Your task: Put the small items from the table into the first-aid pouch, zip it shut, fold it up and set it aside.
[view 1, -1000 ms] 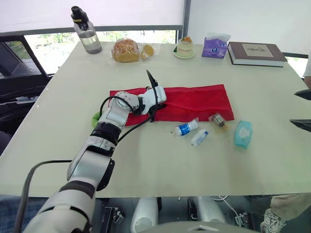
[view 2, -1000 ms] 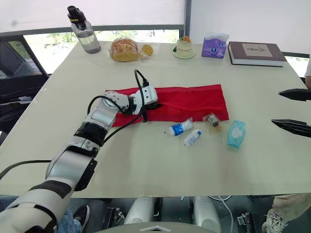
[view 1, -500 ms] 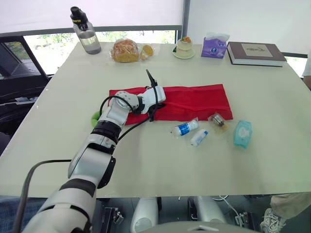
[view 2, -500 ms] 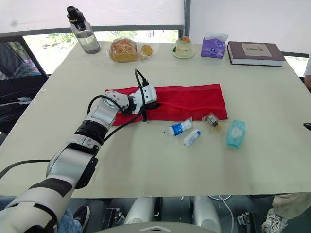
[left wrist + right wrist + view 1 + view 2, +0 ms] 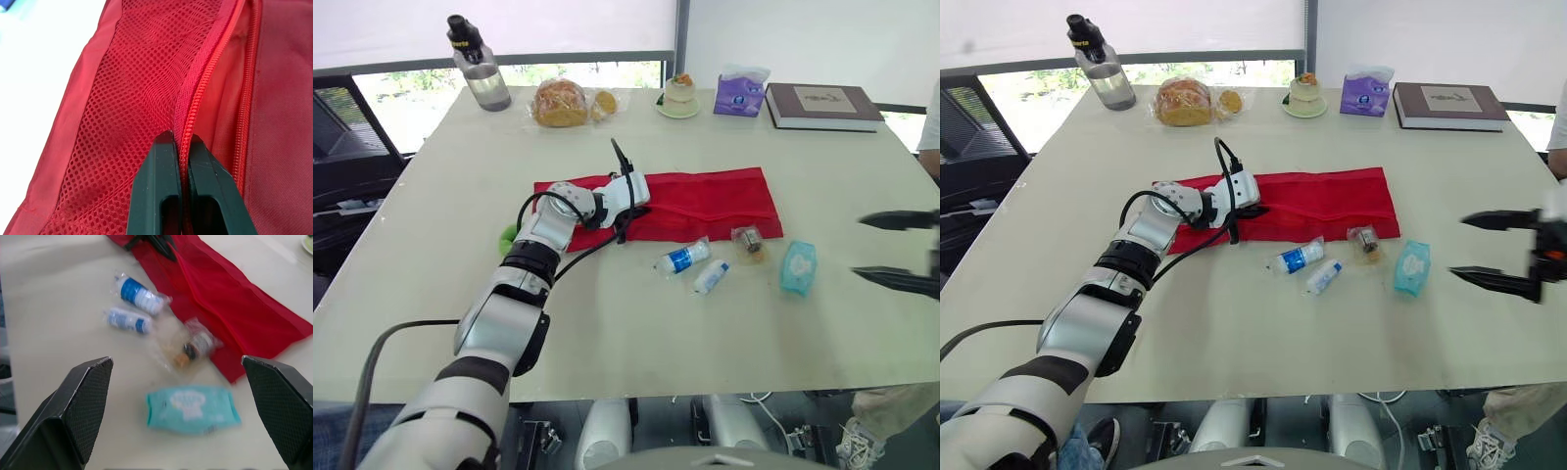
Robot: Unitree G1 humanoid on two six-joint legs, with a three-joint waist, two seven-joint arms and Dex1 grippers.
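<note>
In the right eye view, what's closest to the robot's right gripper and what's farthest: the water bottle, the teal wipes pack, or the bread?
1. Teal wipes pack, just left of the right gripper.
2. Bread, at the far edge, left of middle.
3. Water bottle, in the far-left corner.

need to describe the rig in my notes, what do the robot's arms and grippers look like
The left arm has rounded silver-white shells with black bands at the joints, and a black cable loops beside its wrist. The left gripper has two slim black fingers with slotted stems. The right gripper has long, textured black fingers tapering to points.
</note>
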